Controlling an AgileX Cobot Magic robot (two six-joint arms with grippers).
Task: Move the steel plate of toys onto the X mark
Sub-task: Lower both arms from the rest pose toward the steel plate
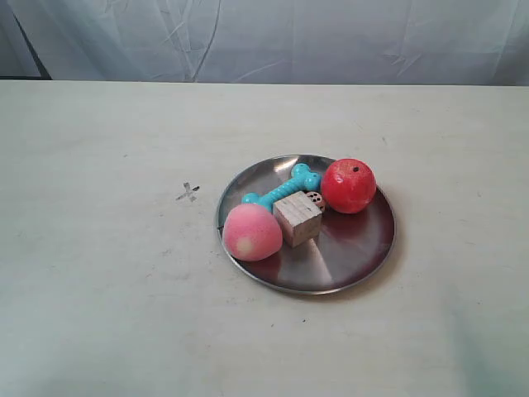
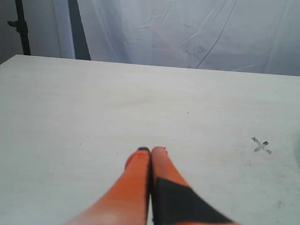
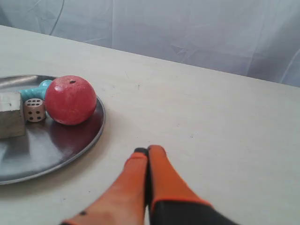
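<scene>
The steel plate (image 1: pixel 355 252) lies on the table right of centre in the exterior view, holding a red apple (image 1: pixel 348 185), a pink peach (image 1: pixel 252 232), a teal bone (image 1: pixel 285 188), a wooden cube (image 1: pixel 297 218) and a spotted die (image 1: pixel 315 199). The X mark (image 1: pixel 188 193) is drawn on the table just left of the plate, apart from it. No arm shows in the exterior view. My left gripper (image 2: pixel 151 150) is shut and empty over bare table, the X mark (image 2: pixel 260 145) off to one side. My right gripper (image 3: pixel 148 150) is shut and empty beside the plate (image 3: pixel 70 152), near the apple (image 3: pixel 70 100).
The pale table (image 1: pixel 99 289) runs back to a white cloth backdrop (image 1: pixel 331 37). A dark stand (image 2: pixel 21 28) rises behind the table's far corner in the left wrist view.
</scene>
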